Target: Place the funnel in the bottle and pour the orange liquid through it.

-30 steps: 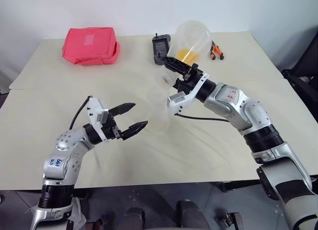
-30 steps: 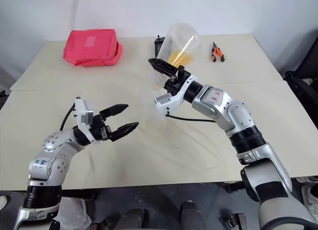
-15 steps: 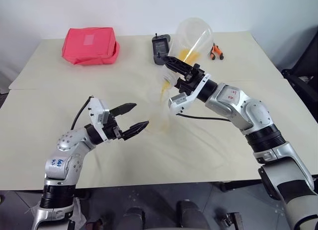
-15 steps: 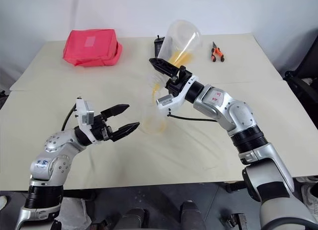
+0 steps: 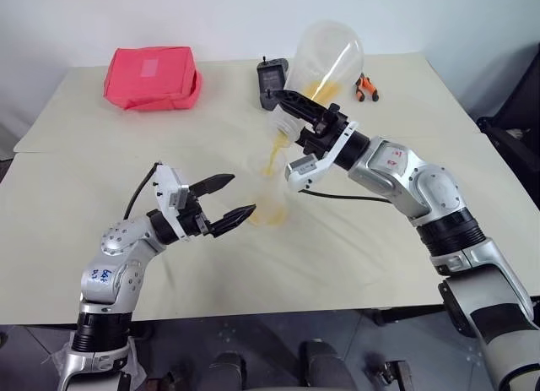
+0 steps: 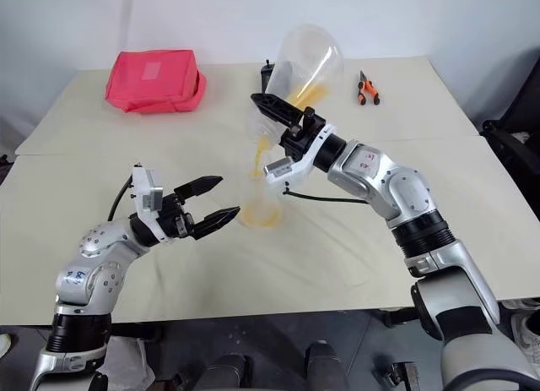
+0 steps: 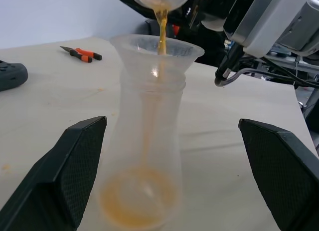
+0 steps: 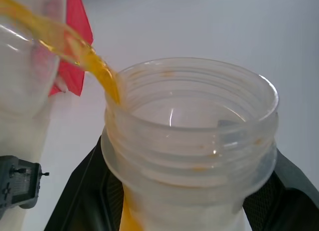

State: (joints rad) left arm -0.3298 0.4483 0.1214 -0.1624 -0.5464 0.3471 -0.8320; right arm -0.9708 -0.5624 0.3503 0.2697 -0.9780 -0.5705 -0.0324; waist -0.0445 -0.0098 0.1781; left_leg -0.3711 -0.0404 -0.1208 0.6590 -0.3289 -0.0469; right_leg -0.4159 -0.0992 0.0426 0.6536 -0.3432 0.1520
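Mid-pour, funnel already seated.
Clamped shut in the right end effector (image 5: 291, 129): a wide clear plastic cup (image 5: 327, 57), tipped over the small colourless plastic funnel (image 7: 157, 49) in the see-through plastic bottle (image 5: 268, 197) upright on the beige desk (image 5: 354, 239). Flanked, untouched, by the wide-open left end effector (image 5: 239, 195). Translucent orange liquid (image 7: 137, 201) pooling shallow in the base; more still to drain from the cup.

So on the beige worktop (image 5: 101, 180) there's a red pouch (image 5: 153, 77) sitting at the far left corner. A dark grey gadget (image 5: 272, 80) lies near the far edge around the middle, and orange-handled pliers (image 5: 366, 87) are further right, well apart from the pouch.
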